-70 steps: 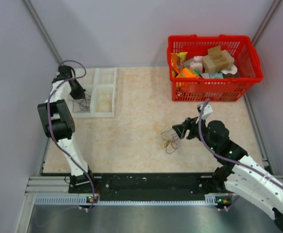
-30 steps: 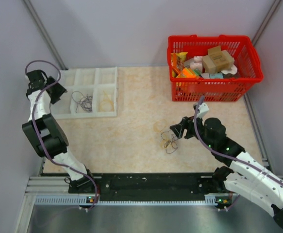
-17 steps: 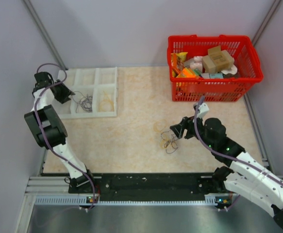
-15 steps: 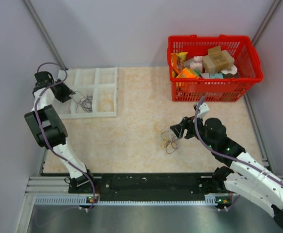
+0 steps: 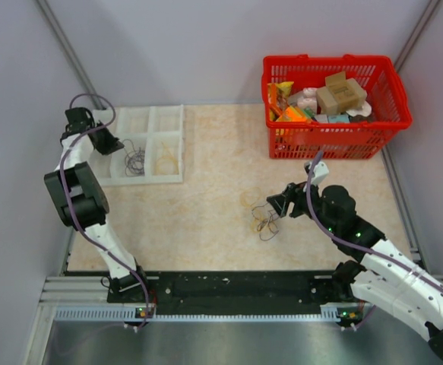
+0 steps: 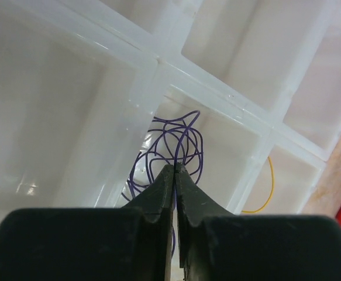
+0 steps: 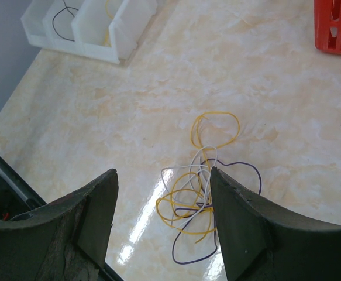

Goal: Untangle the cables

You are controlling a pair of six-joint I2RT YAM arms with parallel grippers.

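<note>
Marbled tabletop — cables, tricoloured in wrist view only

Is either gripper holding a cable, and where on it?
The right gripper is open, empty by the tangle. The left gripper is shut; a purple cable meets its tips, but a pinch cannot be told.

The top camera looks down from above and behind me over the whole table. My left wrist camera hangs close over the tray at the far left corner. My right one, farther off, faces that corner and shares the tray.
</note>
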